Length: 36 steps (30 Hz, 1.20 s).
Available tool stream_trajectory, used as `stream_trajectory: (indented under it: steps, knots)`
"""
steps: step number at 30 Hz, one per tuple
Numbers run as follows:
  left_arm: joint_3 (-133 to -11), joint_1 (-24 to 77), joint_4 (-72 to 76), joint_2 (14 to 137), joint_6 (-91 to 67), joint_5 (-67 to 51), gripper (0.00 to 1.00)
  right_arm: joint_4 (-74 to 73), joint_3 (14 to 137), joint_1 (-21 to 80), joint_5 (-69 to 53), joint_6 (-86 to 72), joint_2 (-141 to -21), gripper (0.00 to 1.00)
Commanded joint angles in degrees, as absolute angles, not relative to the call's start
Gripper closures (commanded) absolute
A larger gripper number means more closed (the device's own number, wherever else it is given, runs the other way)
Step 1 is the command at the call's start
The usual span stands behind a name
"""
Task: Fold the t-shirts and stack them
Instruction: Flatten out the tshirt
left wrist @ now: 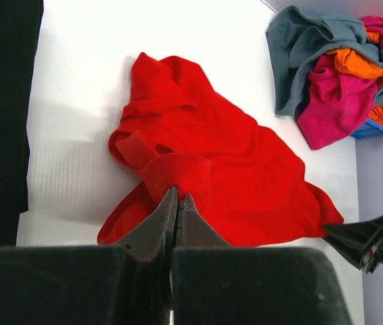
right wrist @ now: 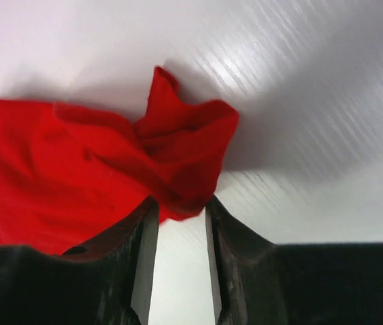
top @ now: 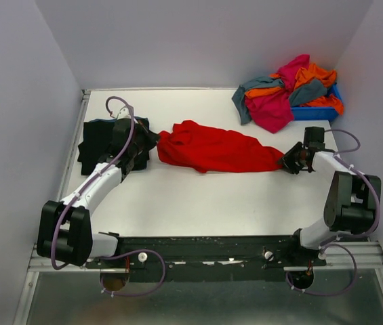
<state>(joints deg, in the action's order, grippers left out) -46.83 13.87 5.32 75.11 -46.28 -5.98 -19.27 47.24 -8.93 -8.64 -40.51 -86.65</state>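
The white bench (top: 198,196) carried everything. Across its middle lay the red t-shirt (top: 211,149), bunched and drawn out lengthwise from left to right between the two arms. At the far right corner a heap of t-shirts (top: 286,88) in magenta, orange and grey-teal spilled over a blue bin (top: 313,112), well apart from the red one. Near the left edge a black t-shirt (top: 96,145) lay flat, partly hidden under the left arm.

The left gripper (left wrist: 177,196) was at the red t-shirt's left end, its jaws pressed together with no gap, pinching a rolled band of the cloth at their tips. The right gripper (right wrist: 181,203) was at the shirt's right end, its jaws standing moderately apart; the crumpled red tip of the cloth sat at their mouth, loose between the fingertips, not clamped.
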Motion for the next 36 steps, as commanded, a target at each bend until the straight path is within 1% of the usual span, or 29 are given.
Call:
stream_trajectory:
  steps: [1,2,5,7,9,13,17,19,21,25,26,27,28,29,30,31,32,33,34,36]
  knots:
    - [-48.0,13.7,5.2,73.8,-45.0,-6.9,1.00,-15.9,52.4,-8.4,-8.0,-43.2,-92.3,0.83]
    - [-48.2,13.6,4.5,73.5,-44.7,-6.7,1.00,-16.5,53.0,-8.4,-8.8,-43.2,-93.0,0.99]
    - [-48.3,13.7,2.2,71.4,-43.9,-6.2,1.00,-17.0,51.3,-8.2,-9.2,-43.3,-90.4,0.99]
    - [-47.4,13.8,1.0,69.1,-43.9,-6.0,1.00,-18.5,49.5,-8.2,-9.8,-42.9,-86.2,0.99]
    - [-45.8,13.7,0.1,66.2,-44.8,-5.7,1.00,-22.9,48.3,-8.2,-10.6,-42.1,-81.0,0.99]
    - [-43.1,13.8,-6.4,58.4,-45.5,-3.4,1.00,-32.6,47.8,-8.2,-10.7,-40.8,-70.3,0.99]
    - [-45.1,13.7,-13.4,52.1,-44.3,-0.4,1.00,-37.3,50.1,-8.3,-8.6,-40.0,-61.4,0.99]
    - [-48.8,13.7,-15.7,52.5,-42.8,2.7,1.00,-38.8,53.7,-8.3,-7.6,-40.5,-61.5,0.99]
    - [-53.9,13.4,-17.4,56.7,-41.6,3.3,1.00,-38.8,58.1,-8.3,-7.4,-41.9,-64.6,0.99]
    - [-65.7,11.6,-16.2,71.6,-41.7,1.6,1.00,-38.1,71.0,-8.4,-9.1,-44.6,-78.8,0.99]
    - [-67.9,11.4,-13.9,75.4,-42.4,1.4,1.00,-38.1,75.1,-8.4,-9.2,-45.1,-83.5,0.96]
    - [-70.4,11.2,-12.2,78.9,-43.1,0.8,1.00,-38.9,79.8,-8.4,-9.7,-45.0,-88.5,0.80]
    - [-72.7,11.1,-11.1,83.3,-43.5,0.1,1.00,-40.8,84.0,-8.5,-10.3,-44.2,-92.7,0.52]
    - [-75.9,11.1,-10.4,87.8,-43.6,-1.6,1.00,-42.5,88.0,-8.4,-10.5,-43.7,-96.6,0.34]
    - [-80.5,11.1,-10.8,91.8,-43.6,-3.1,0.91,-43.5,89.8,-8.4,-11.4,-43.0,-98.7,0.21]
    - [-83.7,11.0,-11.9,96.3,-43.2,-4.6,0.67,-43.0,89.5,-8.4,-12.3,-42.3,-99.4,0.14]
    - [-87.4,10.9,-14.1,99.7,-42.9,-6.3,0.49,-41.1,86.9,-8.3,-12.4,-42.1,-98.5,0.13]
    - [-89.7,10.9,-16.2,102.4,-42.7,-7.1,0.40,-37.9,83.1,-8.2,-12.7,-41.8,-96.4,0.13]
    - [-89.6,10.9,-16.3,103.3,-42.7,-7.6,0.36,-34.9,78.2,-8.1,-12.8,-41.4,-93.6,0.13]
    - [-84.1,11.0,-11.8,101.1,-43.6,-7.8,0.30,-31.2,70.2,-8.1,-10.9,-41.0,-89.1,0.18]
